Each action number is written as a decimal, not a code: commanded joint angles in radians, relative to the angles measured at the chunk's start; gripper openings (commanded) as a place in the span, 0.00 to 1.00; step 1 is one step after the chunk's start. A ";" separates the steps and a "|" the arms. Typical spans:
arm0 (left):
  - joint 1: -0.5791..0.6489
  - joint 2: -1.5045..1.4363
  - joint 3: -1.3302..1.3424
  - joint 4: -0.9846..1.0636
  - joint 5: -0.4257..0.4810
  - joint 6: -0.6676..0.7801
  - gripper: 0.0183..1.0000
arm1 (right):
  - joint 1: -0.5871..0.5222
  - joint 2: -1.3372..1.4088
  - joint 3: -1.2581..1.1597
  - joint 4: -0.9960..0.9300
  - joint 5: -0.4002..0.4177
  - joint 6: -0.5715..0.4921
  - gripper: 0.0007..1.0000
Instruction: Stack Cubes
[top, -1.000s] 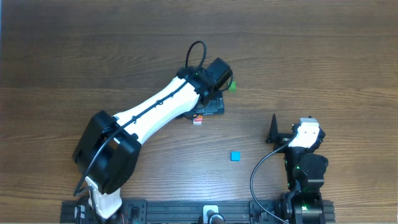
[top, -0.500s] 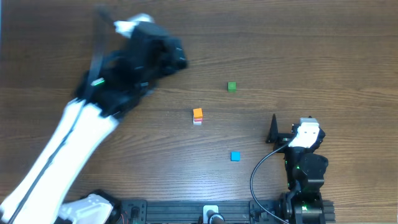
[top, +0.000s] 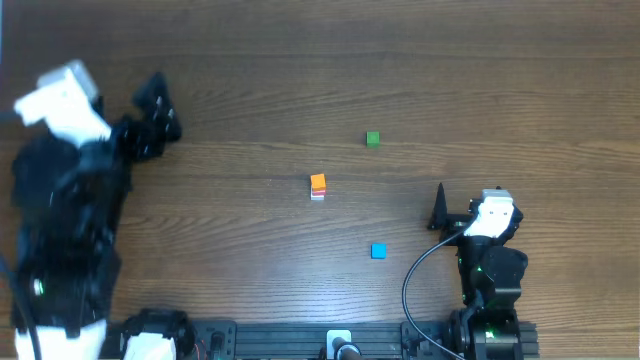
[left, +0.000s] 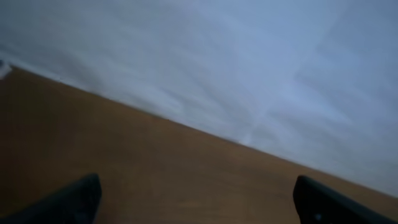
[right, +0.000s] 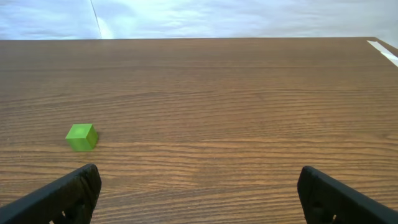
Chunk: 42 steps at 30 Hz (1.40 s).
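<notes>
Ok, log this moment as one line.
left pincer open, empty, far left | right pincer open, empty | orange cube stacked on lower cube | green cube, blue cube loose

Readable text, numbers, labels and signs: none is showing.
- Green cube (right: 81, 137): its faces are showing plain colour.
- Orange cube (top: 318, 181) and blue cube (top: 378, 251): both are appearing too small for any marking to be made out.
- Wooden table (top: 500, 60): it is showing wood grain alone.
</notes>
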<state>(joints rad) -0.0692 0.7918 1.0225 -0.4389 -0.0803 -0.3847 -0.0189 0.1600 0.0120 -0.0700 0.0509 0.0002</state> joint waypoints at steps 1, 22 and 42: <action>0.080 -0.224 -0.247 0.062 0.119 0.093 1.00 | -0.006 -0.004 -0.006 0.000 0.002 0.002 0.99; 0.126 -0.619 -0.898 0.472 0.293 0.298 1.00 | -0.006 -0.004 -0.006 0.000 0.002 0.002 0.99; 0.124 -0.775 -1.017 0.381 0.293 0.351 1.00 | -0.006 -0.004 -0.006 0.000 0.002 0.002 0.99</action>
<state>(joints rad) 0.0582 0.0475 0.0109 -0.0563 0.2028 -0.0483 -0.0193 0.1600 0.0120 -0.0700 0.0505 -0.0002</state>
